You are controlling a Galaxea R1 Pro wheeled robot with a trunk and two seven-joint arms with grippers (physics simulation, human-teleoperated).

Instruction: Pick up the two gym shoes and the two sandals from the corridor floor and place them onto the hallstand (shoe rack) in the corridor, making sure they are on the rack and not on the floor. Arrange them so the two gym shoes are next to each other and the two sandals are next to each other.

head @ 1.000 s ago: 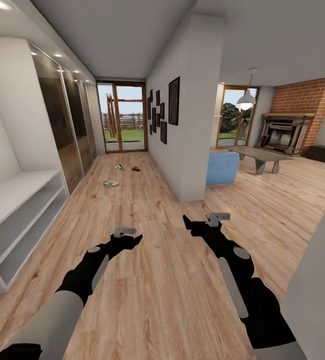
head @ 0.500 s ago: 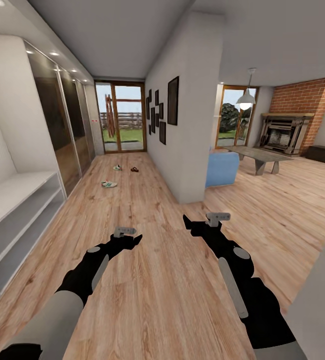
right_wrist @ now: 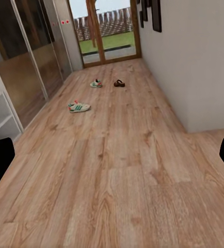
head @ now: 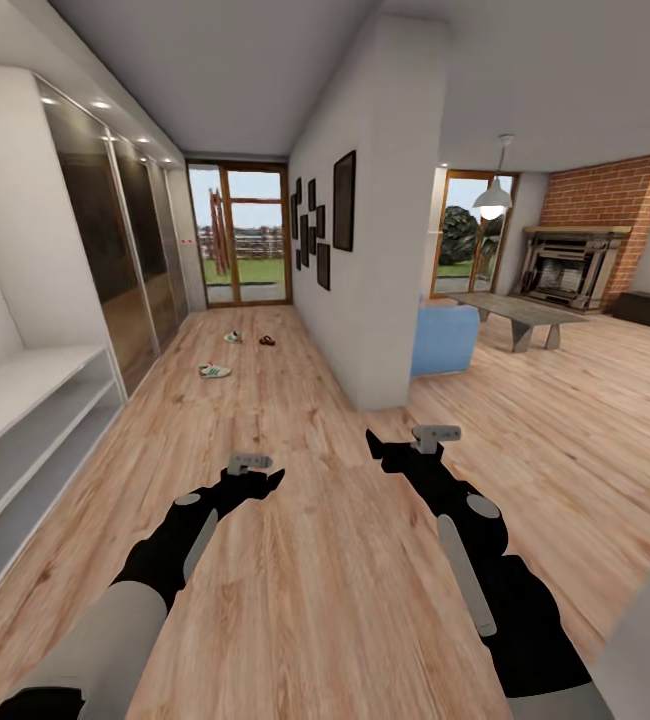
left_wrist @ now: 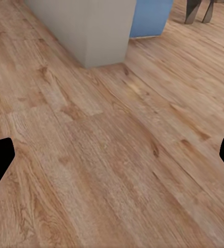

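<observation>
Ahead – gym shoes (right_wrist: 79,107), sandal (right_wrist: 119,83), hallstand (head: 25,400)

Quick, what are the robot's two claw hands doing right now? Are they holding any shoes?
Left end effector: open, holding nothing, above the corridor floor.
Right end effector: open, holding nothing; the shoes lie far down the corridor.
</observation>
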